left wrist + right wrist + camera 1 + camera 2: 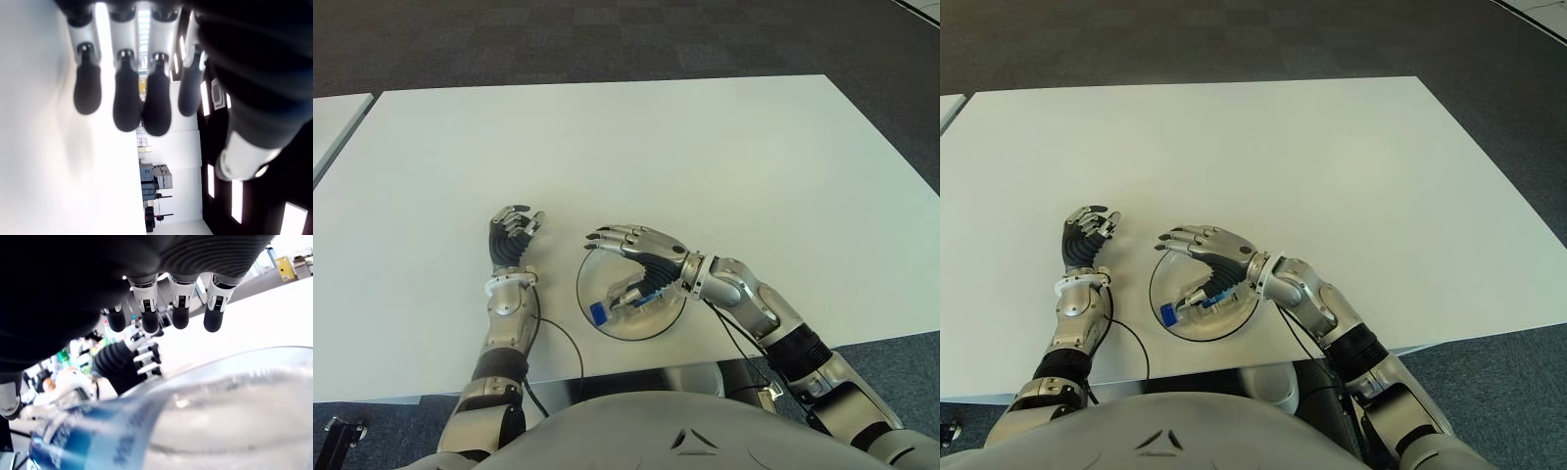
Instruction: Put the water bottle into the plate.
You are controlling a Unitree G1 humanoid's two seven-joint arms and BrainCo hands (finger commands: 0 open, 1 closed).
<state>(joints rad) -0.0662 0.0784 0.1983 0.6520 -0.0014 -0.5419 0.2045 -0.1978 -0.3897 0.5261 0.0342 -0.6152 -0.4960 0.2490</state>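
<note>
We count one water bottle (625, 300), one plate (658, 326), one white table (626, 147) and our two hands. The bottle lies on its side inside the clear round plate, its blue cap (597, 313) pointing toward our left and toward the near edge of the table. The plate sits close to that near edge, just in front of our torso.

Our right hand (641, 257) hovers over the plate with its fingers (179, 316) stretched out and spread above the bottle. In the right wrist view the fingertips stand clear of the bottle, with open space between them and its clear body, so this hand is released and grips nothing.

Our left hand (513, 238) shows just to the left of the plate, apart from its rim, palm toward the plate. Its fingers (126, 105) are curled side by side and hold nothing.

A black cable (560, 343) trails from the left forearm across the table to the near edge.

Beyond both hands the tabletop runs bare to its far edge and to both side edges, leaving wide room ahead. A second white table's corner (335, 117) shows at far left, across a gap of dark carpet (607, 39).
</note>
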